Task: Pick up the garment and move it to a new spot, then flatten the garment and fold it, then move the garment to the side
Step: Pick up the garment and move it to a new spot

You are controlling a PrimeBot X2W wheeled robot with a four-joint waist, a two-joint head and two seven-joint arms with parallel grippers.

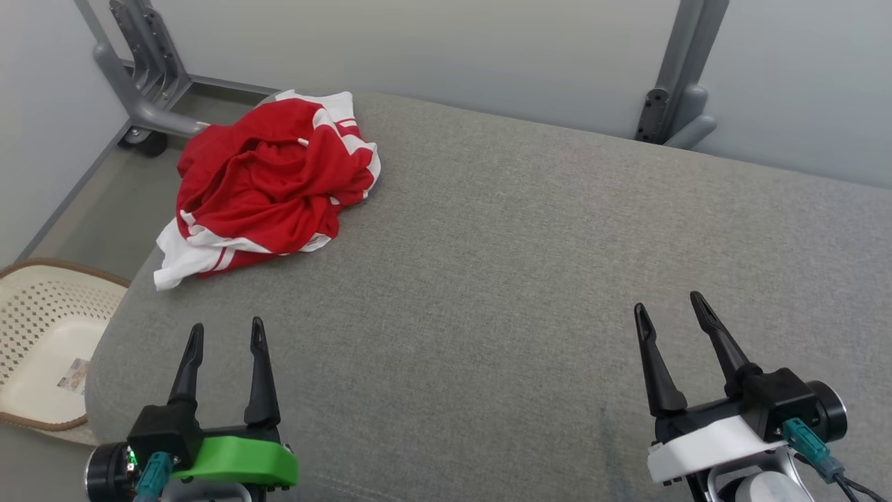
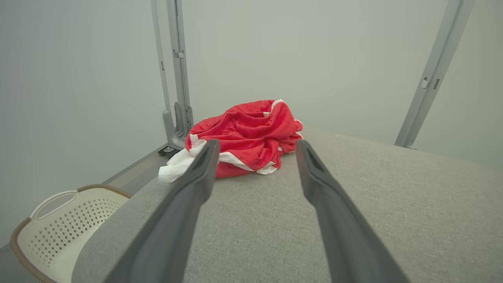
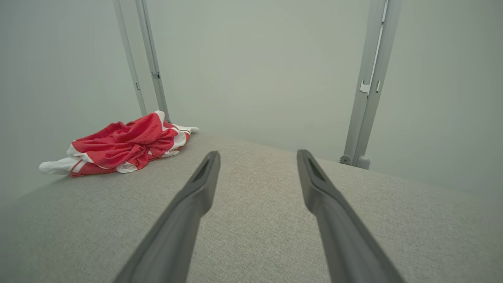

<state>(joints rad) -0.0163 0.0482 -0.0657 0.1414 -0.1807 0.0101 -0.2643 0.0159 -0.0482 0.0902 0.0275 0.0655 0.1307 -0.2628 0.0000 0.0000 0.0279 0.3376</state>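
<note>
The garment (image 1: 272, 185) is red with white bands and trim, crumpled into a loose, unfolded heap. It lies at the far left corner of the grey fabric-covered desk (image 1: 523, 279), with a white end trailing out to the desk's left edge and the heap's far side at the desk's back edge.

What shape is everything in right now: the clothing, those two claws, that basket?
Garment: crumpled in a heap at the far left corner of the grey surface, unfolded, not held.
Left gripper: open, holding nothing.
Right gripper: open, holding nothing.
Basket: upright on the floor beside the surface.
</note>
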